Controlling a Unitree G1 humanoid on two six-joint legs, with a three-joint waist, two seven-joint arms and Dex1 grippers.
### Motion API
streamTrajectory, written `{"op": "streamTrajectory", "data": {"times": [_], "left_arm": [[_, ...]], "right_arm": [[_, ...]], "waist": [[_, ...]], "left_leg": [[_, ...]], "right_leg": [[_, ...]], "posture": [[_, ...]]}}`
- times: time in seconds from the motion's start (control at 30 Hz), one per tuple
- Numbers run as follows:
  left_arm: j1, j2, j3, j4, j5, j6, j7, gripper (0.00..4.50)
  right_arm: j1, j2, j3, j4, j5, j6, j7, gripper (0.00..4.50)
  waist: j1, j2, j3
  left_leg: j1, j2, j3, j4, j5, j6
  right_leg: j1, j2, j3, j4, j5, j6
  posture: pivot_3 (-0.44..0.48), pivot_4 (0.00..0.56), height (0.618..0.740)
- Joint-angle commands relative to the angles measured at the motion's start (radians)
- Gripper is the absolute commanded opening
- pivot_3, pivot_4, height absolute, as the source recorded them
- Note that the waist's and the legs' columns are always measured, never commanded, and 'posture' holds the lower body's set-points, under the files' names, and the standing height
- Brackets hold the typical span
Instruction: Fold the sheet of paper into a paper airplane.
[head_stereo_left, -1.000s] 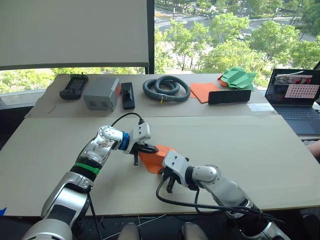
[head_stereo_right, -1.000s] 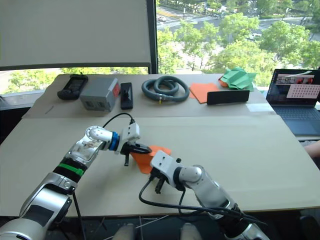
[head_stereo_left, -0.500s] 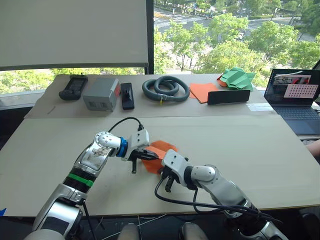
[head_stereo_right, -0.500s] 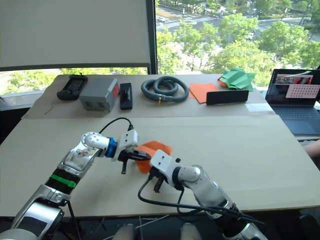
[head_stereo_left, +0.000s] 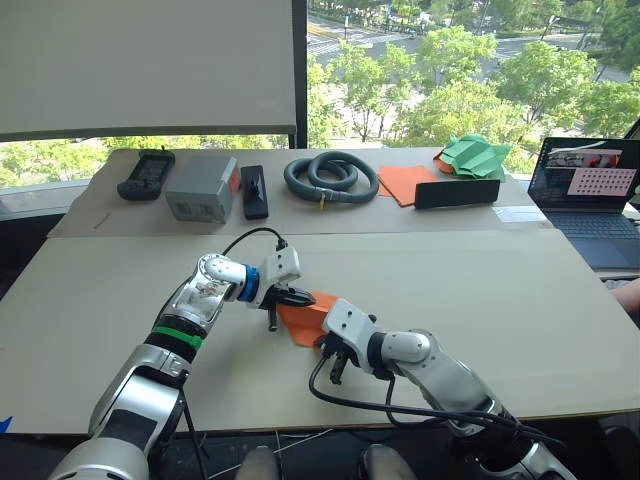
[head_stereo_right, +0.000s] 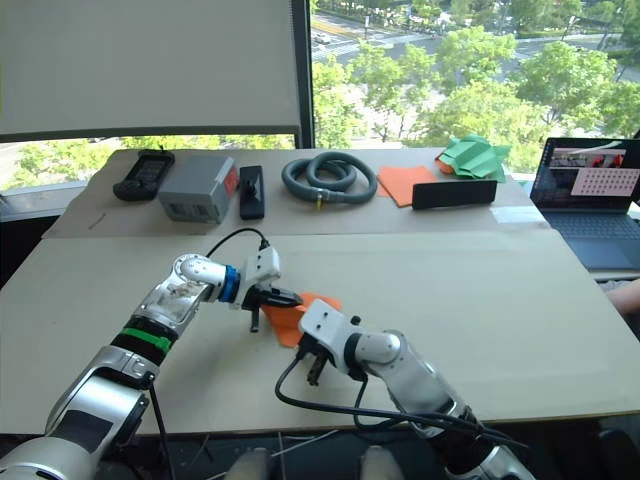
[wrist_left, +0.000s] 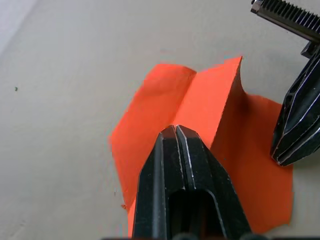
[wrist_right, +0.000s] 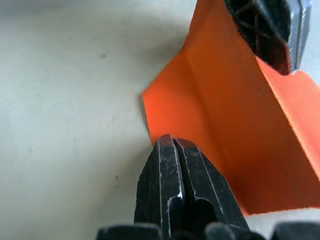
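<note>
The sheet of paper (head_stereo_left: 305, 320) is orange and creased, and it lies on the near table between my two grippers. My left gripper (head_stereo_left: 291, 297) reaches in from the left, shut on a raised flap of the sheet of paper (wrist_left: 165, 100). A crease runs away from its fingertips (wrist_left: 175, 131). My right gripper (head_stereo_left: 325, 343) is shut, its tips resting at the near edge of the sheet of paper (wrist_right: 225, 145). The two grippers are a few centimetres apart across the paper.
On the far table are a flat orange sheet (head_stereo_left: 403, 182), a green folded paper pile (head_stereo_left: 476, 155), a black bar (head_stereo_left: 458, 193), a coiled grey hose (head_stereo_left: 332, 176), a grey box (head_stereo_left: 203, 187), a black remote (head_stereo_left: 255, 190) and a handheld device (head_stereo_left: 147, 172). A laptop (head_stereo_left: 590, 190) stands at the right.
Half a second ago my left gripper had pulled the paper's flap toward the front of the table. It has since moved back toward the far side and the flap stands up again. My right gripper has stayed put.
</note>
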Motion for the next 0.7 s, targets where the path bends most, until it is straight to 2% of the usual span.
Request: {"op": "streamTrajectory", "data": {"times": [0.03,0.23,0.43,0.7], "left_arm": [[0.0,0.012,-0.008,-0.051,0.007,-0.023,-0.051,0.0],[0.072,0.053,0.002,-0.186,-0.008,0.024,-0.083,0.0],[0.137,0.078,0.002,-0.267,0.001,0.06,-0.063,0.0],[0.174,0.074,-0.003,-0.324,-0.003,0.103,-0.04,0.0]], "right_arm": [[0.027,-0.015,0.023,0.059,-0.024,0.051,-0.016,0.01],[0.029,-0.016,0.022,0.056,-0.024,0.054,-0.024,0.01],[0.015,-0.008,0.009,0.049,-0.023,0.031,-0.029,0.01],[0.027,-0.043,-0.082,-0.172,0.06,0.173,0.001,0.01]], "waist": [[0.0,0.0,0.0],[-0.001,0.0,0.0],[0.0,0.001,0.0],[0.01,0.001,0.001]], "left_leg": [[0.0,0.0,0.0,0.0,0.0,0.0],[0.0,0.0,0.0,0.0,-0.001,-0.002],[0.0,0.0,0.0,0.0,-0.001,-0.002],[-0.007,0.0,0.0,0.0,0.0,0.001]], "right_leg": [[0.0,0.0,0.0,0.0,0.0,0.0],[0.0,0.0,0.0,0.0,0.0,0.0],[0.0,0.0,0.0,0.0,0.0,0.0],[-0.006,0.0,0.0,0.0,0.0,0.0]], "posture": [[0.0,0.15,0.704],[0.0,0.15,0.704],[0.0,0.15,0.704],[0.0,0.15,0.704]]}}
